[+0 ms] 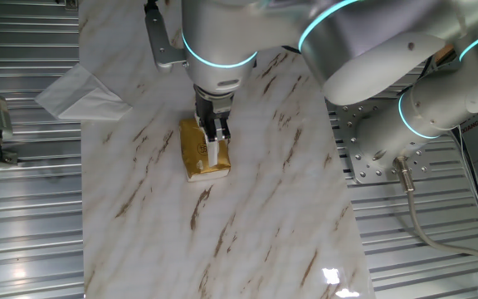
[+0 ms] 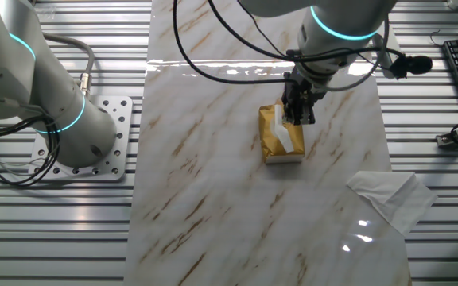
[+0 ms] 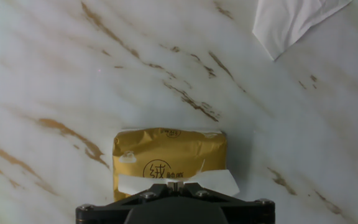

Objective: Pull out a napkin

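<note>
Directly under the hand camera, the gripper (image 3: 174, 185) is just above the yellow-gold packet (image 3: 169, 152), its fingers together and pinching the napkin (image 3: 213, 181), a white strip that is showing at the packet's top slot and spreading to either side of the fingertips. From one fixed view, the black fingers (image 1: 215, 126) are standing upright over the packet (image 1: 197, 149), which is lying flat near the middle of the marble table (image 1: 256, 216). Farther off, a larger white paper (image 1: 80, 93) with a pointed fold is lying at the table's edge, well apart from the packet.
</note>
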